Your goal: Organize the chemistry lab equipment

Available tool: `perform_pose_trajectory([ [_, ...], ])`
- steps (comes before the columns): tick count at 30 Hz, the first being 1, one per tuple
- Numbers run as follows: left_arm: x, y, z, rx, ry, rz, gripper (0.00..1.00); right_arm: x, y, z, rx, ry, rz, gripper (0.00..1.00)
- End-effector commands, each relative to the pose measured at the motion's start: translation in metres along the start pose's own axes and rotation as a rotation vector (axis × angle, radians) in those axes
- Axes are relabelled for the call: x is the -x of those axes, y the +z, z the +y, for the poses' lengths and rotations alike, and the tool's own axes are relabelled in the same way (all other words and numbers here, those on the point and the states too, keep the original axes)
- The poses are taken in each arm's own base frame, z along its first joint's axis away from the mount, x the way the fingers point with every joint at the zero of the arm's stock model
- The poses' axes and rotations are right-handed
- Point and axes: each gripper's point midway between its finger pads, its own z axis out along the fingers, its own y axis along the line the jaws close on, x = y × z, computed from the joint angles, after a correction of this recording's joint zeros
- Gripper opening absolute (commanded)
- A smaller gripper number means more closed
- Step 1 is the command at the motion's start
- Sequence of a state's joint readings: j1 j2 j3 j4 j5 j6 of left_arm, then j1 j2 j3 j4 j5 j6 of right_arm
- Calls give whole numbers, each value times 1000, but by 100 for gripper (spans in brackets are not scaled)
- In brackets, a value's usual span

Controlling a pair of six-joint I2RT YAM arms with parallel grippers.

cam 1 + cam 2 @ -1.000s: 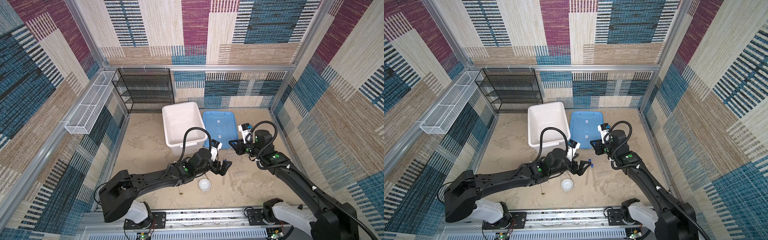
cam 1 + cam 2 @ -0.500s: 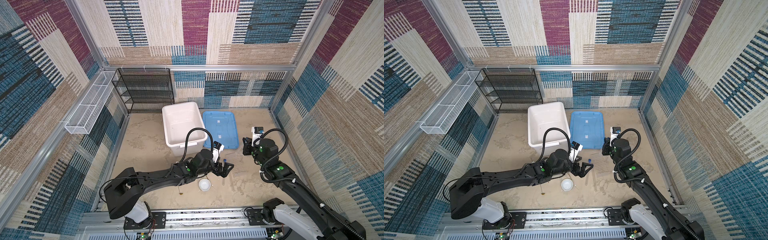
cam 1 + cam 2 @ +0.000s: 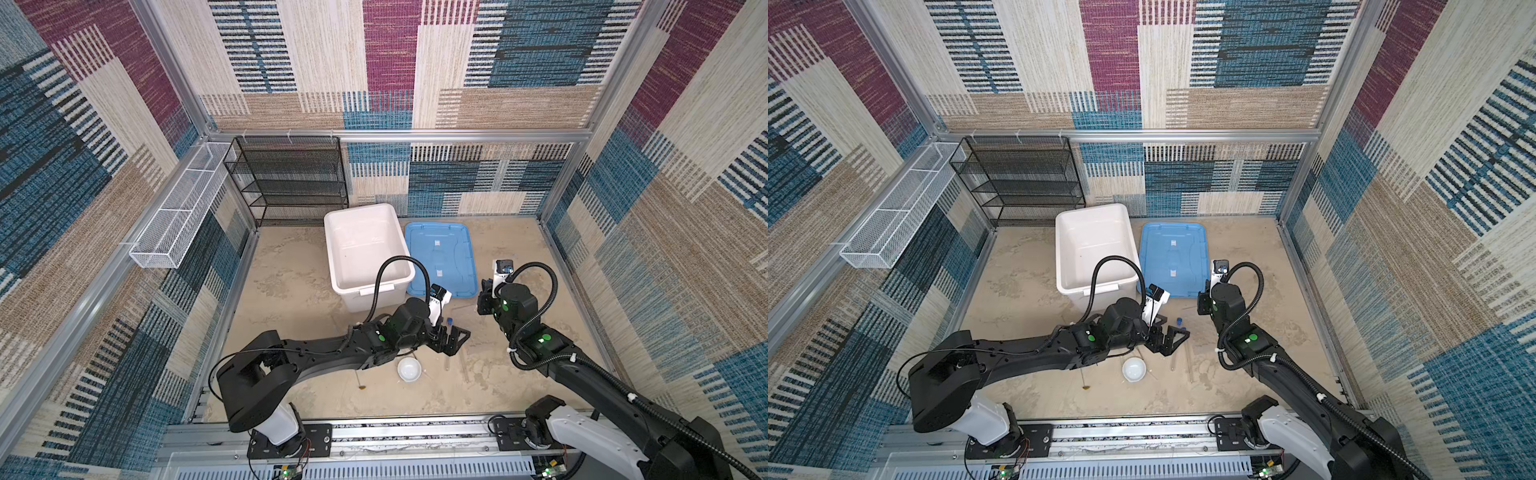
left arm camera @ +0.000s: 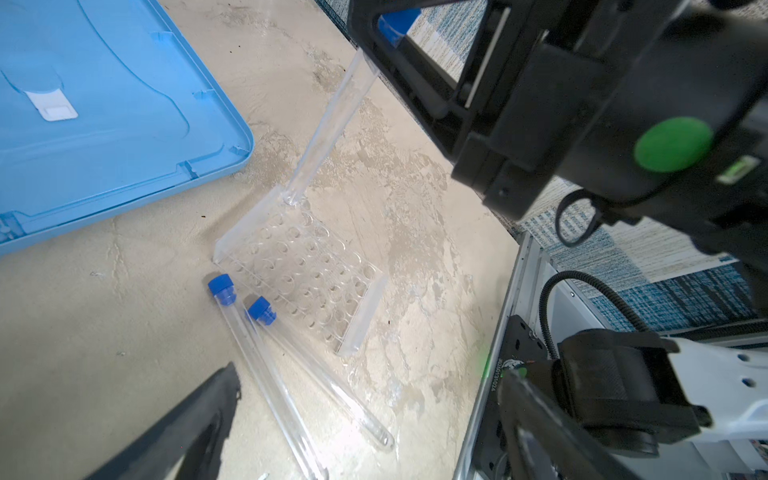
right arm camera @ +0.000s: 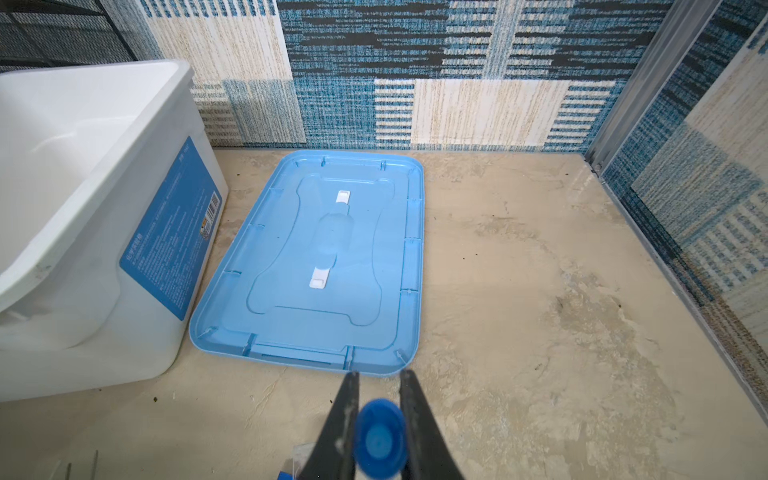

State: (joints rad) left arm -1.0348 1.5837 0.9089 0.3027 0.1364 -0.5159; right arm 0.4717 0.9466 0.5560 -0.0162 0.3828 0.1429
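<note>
Three clear blue-capped test tubes are out. Two lying tubes (image 4: 266, 374) rest side by side on the sandy worktop (image 4: 83, 332), caps toward the flat light-blue plastic lid (image 4: 104, 104). They lie just beside one clear plastic rack of round holes (image 4: 299, 274), off the lid's corner. The third tube (image 4: 328, 120) leans with its round end at a corner of that rack. Its cap is pinched in the right pincer (image 5: 380, 380).

One small white round dish (image 3: 409, 369) and one thin brown-tipped rod (image 3: 360, 380) lie farther from the lid.

The left arm stretches low across the worktop. The left pincer (image 3: 451, 343) hovers spread wide over the two lying tubes. The right arm bends down just off the lid's near edge.
</note>
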Motion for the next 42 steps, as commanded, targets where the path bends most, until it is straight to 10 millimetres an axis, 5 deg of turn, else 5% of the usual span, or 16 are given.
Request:
perform_pose_trajectory([
  [1,6,1,-4,-19,0,-22,99,5,-1,-3,-16,28,-37,15],
  [21,0,7,1,-11,-10,-2,99,-22,17,7,22,4,-2,17],
  [32,-2,7,6,5,-15,3,99,-30,19,8,27,8,12,27],
  [37,-3,7,9,23,-10,9,99,-27,17,8,30,19,8,48],
  [39,-3,6,10,30,-6,8,99,-22,14,9,42,36,-3,73],
  [40,-2,6,10,33,-3,7,99,-17,10,9,47,57,-21,98],
  [42,-2,4,11,43,2,6,99,-5,0,3,39,117,-75,100],
])
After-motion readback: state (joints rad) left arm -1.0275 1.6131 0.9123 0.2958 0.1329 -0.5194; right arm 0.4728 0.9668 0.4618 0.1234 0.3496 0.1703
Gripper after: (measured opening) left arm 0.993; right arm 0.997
